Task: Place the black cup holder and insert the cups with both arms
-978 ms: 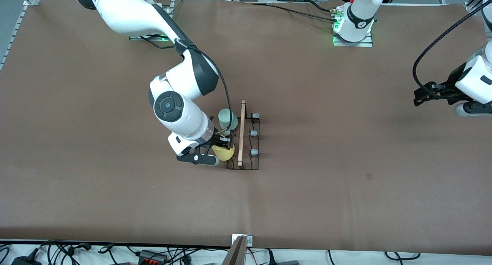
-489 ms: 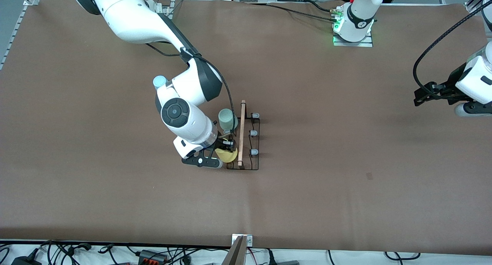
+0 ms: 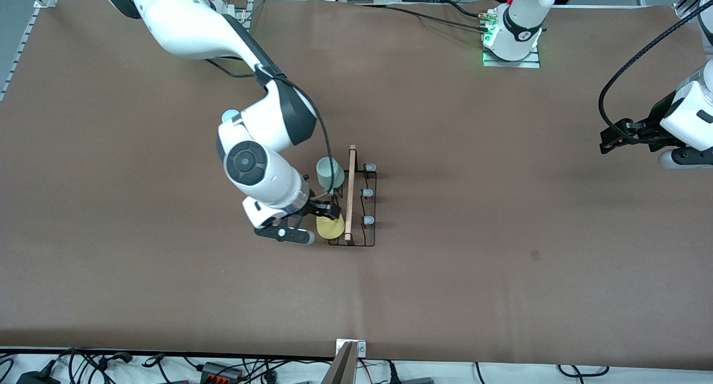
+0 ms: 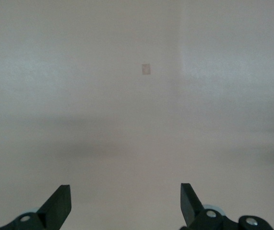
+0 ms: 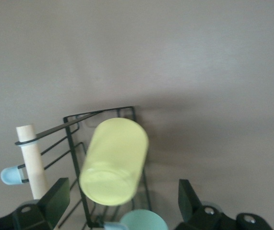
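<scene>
The black cup holder (image 3: 360,244) stands mid-table, its wooden rod handle (image 3: 350,189) on top. A pale green cup (image 3: 330,173) and a yellow cup (image 3: 330,227) sit upside down on pegs along its side toward the right arm's end. My right gripper (image 3: 327,209) is open just above the yellow cup and does not touch it. In the right wrist view the yellow cup (image 5: 113,160) lies between the spread fingers (image 5: 55,197), with the green cup (image 5: 144,221) beside it. A light blue cup (image 3: 229,116) peeks out by the right forearm. My left gripper (image 3: 613,140) waits open.
Three grey-tipped pegs (image 3: 368,193) on the holder's side toward the left arm's end carry nothing. The left gripper (image 4: 125,201) hangs over bare brown table at the left arm's end. Cables and plugs lie along the table's edge nearest the front camera.
The right gripper has let go of the yellow cup, which now sits straighter on its peg. The right wrist has drawn back slightly toward the right arm's end. The left arm has not moved.
</scene>
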`<state>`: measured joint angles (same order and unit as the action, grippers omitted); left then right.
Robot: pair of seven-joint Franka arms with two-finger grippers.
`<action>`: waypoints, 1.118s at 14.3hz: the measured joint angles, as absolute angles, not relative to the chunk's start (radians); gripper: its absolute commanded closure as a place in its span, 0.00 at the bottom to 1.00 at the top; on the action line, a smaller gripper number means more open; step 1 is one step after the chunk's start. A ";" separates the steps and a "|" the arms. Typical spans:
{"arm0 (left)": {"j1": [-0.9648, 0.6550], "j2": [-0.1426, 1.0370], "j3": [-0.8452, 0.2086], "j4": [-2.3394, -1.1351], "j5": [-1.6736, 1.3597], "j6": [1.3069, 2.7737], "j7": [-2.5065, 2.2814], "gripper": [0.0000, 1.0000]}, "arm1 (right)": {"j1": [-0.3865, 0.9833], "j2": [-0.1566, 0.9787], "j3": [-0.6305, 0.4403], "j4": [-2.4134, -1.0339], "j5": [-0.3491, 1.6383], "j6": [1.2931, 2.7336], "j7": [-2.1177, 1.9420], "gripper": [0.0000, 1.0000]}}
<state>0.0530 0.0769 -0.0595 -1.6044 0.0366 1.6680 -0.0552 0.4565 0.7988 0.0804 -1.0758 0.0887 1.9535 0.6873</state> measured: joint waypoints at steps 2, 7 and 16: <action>0.053 0.077 -0.059 -1.604 0.037 1.668 -0.055 0.00 | 0.410 0.752 0.057 -1.072 0.086 1.886 0.648 0.00; 0.053 0.077 -0.059 -1.604 0.037 1.668 -0.055 0.00 | 0.213 0.678 0.040 -1.072 0.080 1.742 0.373 0.00; 0.053 0.077 -0.058 -1.605 0.037 1.668 -0.055 0.00 | 0.022 0.447 0.032 -1.170 0.010 1.631 0.103 0.00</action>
<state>0.0530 0.0773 -0.0580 -1.6046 0.0366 1.6675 -0.0552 0.0223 0.4466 0.0321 -1.1695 0.0102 1.6315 0.1025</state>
